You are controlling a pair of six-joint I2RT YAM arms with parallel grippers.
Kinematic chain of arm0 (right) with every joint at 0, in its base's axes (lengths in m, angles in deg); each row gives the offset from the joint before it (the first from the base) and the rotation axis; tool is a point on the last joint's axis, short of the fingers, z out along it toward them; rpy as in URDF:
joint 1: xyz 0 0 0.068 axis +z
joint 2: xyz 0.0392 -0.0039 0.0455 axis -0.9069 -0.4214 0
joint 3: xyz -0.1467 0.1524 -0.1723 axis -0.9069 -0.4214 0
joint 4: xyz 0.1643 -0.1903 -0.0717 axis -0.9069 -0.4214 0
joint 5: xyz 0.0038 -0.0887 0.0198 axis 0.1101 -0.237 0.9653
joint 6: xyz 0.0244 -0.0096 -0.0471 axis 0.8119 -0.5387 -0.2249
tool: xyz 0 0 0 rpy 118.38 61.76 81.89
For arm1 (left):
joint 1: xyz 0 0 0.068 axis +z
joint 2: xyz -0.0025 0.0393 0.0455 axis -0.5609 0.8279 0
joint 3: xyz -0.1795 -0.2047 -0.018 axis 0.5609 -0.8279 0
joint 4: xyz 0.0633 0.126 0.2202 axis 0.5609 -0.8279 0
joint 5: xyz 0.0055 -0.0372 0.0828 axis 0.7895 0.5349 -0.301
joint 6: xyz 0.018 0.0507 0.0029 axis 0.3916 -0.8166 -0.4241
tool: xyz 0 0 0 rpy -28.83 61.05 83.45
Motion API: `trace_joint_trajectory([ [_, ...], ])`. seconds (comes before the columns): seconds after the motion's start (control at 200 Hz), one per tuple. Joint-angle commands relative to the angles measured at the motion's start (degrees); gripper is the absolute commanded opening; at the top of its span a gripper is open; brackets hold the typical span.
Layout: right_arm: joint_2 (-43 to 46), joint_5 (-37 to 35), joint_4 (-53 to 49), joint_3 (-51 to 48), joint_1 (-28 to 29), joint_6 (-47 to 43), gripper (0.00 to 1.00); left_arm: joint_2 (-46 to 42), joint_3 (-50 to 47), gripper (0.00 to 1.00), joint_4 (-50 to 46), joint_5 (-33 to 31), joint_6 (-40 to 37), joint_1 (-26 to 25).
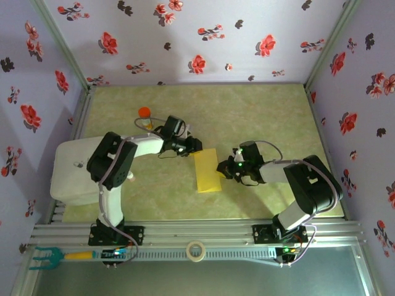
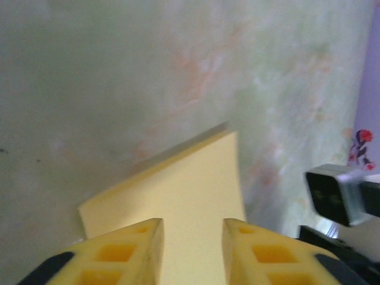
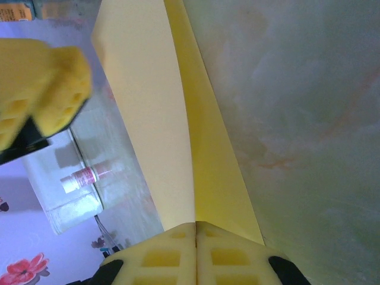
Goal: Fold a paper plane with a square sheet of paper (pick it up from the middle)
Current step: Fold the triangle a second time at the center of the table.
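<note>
From above, the square sheet of paper (image 1: 207,172) lies in the middle of the table (image 1: 278,123) as a half-folded rectangle. Its long axis runs far-to-near, with no nose formed, between the left gripper (image 1: 190,148) and the right gripper (image 1: 221,168). Left wrist: the jaws stand apart, gripping nothing. Right wrist: the jaws are pinched shut on the sheet's edge. This is likely the centre fold; next, the crease wants flattening.

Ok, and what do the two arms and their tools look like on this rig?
Both arms have chunky black joints. The left arm has white links, and the right arm has a pale forearm link with a green light near the wrist. Thin grey cables loop along them. The left tool and right tool have yellow fingers moulded with square pockets.
</note>
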Motion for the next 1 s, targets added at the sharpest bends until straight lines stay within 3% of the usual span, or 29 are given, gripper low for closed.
trace_joint_trajectory([
  [0.0,-0.69,0.13,0.79,0.86,-0.39,0.10,0.06,-7.12,-1.15,0.38,-0.75,-2.09,-1.74,-0.47],
  [0.28,1.96,-5.65,-0.52,-1.18,-1.63,1.31,0.05,-24.54,-12.78,0.40,-0.69,-13.65,-7.07,-2.33],
  [0.47,1.39,-2.85,2.20,-0.87,-1.61,1.77,0.10,-35.71,-21.05,0.43,3.45,-19.78,-8.51,-2.87],
  [0.605,0.75,-0.63,3.20,-0.33,-1.62,1.18,0.17,-41.91,-23.78,0.58,1.58,-22.70,-12.29,-2.55],
  [0.775,-1.18,0.58,2.77,0.69,-1.63,0.10,0.20,-46.81,-25.99,0.98,-2.34,-24.16,-16.79,-0.25],
  [0.995,-1.57,1.14,2.42,0.95,-1.77,-0.85,0.18,-54.38,-33.54,1.00,1.79,-24.44,-17.15,3.08],
])
